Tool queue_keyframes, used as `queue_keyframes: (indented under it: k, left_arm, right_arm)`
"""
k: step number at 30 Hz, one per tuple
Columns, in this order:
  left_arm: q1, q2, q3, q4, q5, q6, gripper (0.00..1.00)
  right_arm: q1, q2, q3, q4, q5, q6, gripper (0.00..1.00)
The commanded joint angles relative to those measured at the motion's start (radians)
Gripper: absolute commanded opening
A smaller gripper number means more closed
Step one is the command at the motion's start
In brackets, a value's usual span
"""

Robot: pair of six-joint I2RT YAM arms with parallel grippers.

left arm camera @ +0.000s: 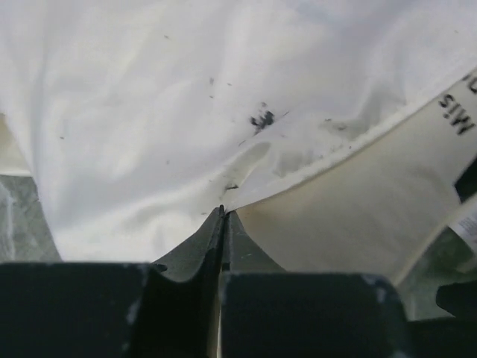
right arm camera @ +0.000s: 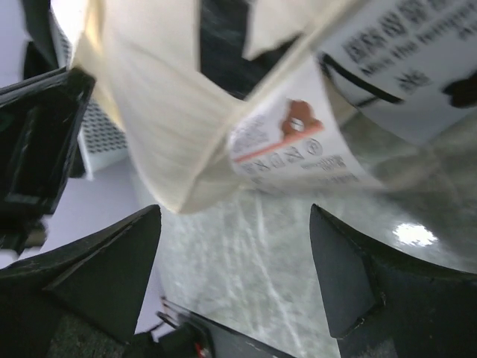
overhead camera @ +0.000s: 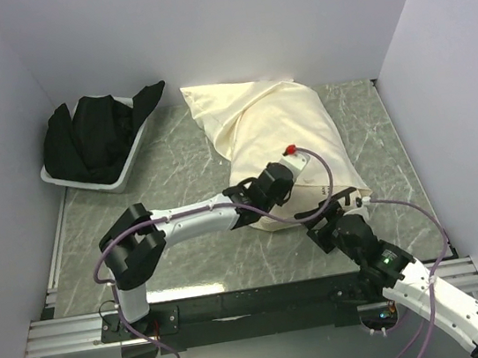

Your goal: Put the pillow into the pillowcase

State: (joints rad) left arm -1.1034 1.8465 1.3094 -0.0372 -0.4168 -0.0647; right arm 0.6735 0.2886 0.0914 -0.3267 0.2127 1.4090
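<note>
Left gripper: jaws together, clamped on the pillowcase hem right at my tips. I'm holding the mouth edge so the case can't slide while the pillow goes in. The pillow sits just beyond and to the right of that pinch, its lettered end poking out under the hem. The rest looks already inside the case, so I judge the task nearly done, with only this end left to cover.

Right gripper: jaws apart, nothing between them but the green marble table. A cream corner and a printed care label hang just above the gap. The view is blurry, but it's probably the pillow's exposed corner, lined up for me to grab or push.

The white tray of black cloth sits well away beyond my left jaws and isn't involved.
</note>
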Motion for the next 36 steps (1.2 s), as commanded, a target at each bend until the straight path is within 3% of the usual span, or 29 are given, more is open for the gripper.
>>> queue_keyframes:
  k: [1, 9, 14, 21, 24, 27, 28, 30, 31, 36]
  left_arm:
    - [0.033, -0.041, 0.037, 0.014, 0.007, 0.003, 0.01]
    - [0.047, -0.087, 0.071, -0.050, 0.133, -0.044, 0.01]
    - [0.047, -0.151, 0.088, -0.096, 0.236, -0.107, 0.01]
    - [0.031, -0.236, 0.103, -0.168, 0.306, -0.167, 0.01]
    - [0.011, -0.265, 0.099, -0.207, 0.322, -0.185, 0.01]
    - [-0.019, -0.306, 0.116, -0.250, 0.331, -0.202, 0.01]
    - [-0.041, -0.329, 0.120, -0.262, 0.328, -0.207, 0.01]
    - [-0.059, -0.355, 0.145, -0.305, 0.316, -0.216, 0.01]
    - [-0.068, -0.386, 0.151, -0.316, 0.312, -0.233, 0.01]
    - [-0.148, -0.504, 0.149, -0.349, 0.296, -0.290, 0.01]
  right_arm:
    - [-0.006, 0.001, 0.014, 0.080, 0.080, 0.041, 0.87]
    - [-0.026, 0.030, 0.001, 0.188, 0.136, 0.056, 0.96]
    - [-0.071, 0.181, -0.004, 0.325, 0.102, 0.051, 0.98]
    - [-0.101, 0.369, -0.002, 0.543, 0.048, 0.055, 0.98]
    - [-0.129, 0.411, 0.045, 0.574, 0.063, -0.001, 0.91]
    - [-0.155, 0.469, 0.116, 0.606, 0.045, -0.076, 0.65]
    - [-0.173, 0.484, 0.166, 0.607, 0.009, -0.102, 0.41]
    - [-0.175, 0.474, 0.229, 0.556, -0.012, -0.177, 0.17]
    - [-0.176, 0.440, 0.287, 0.529, -0.012, -0.200, 0.00]
    - [-0.167, 0.285, 0.360, 0.486, -0.150, -0.271, 0.00]
